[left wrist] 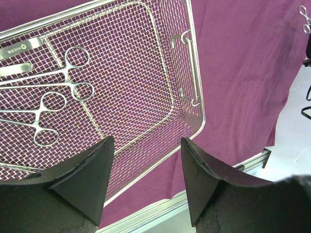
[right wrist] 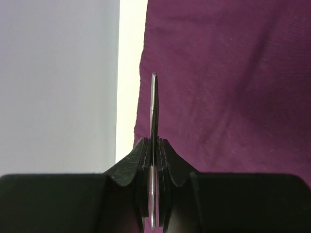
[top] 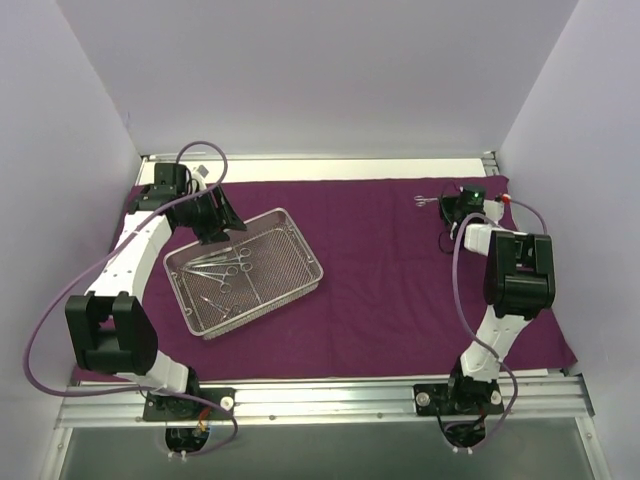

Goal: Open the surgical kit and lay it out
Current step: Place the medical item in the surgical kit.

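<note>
Over the cloth (top: 400,290), the right hand (right wrist: 154,148) pinches a clamp (right wrist: 154,97).

— Where does the tray (top: 304,243) sit?
— On the cloth (top: 400,290), left of centre, askew. Clamps (top: 228,262) lie inside it, toward its left end.
— Anything on the right?
— A lone clamp (top: 426,201) over the cloth's far right corner, pinched in the right gripper (top: 440,204), well apart from the tray.
</note>
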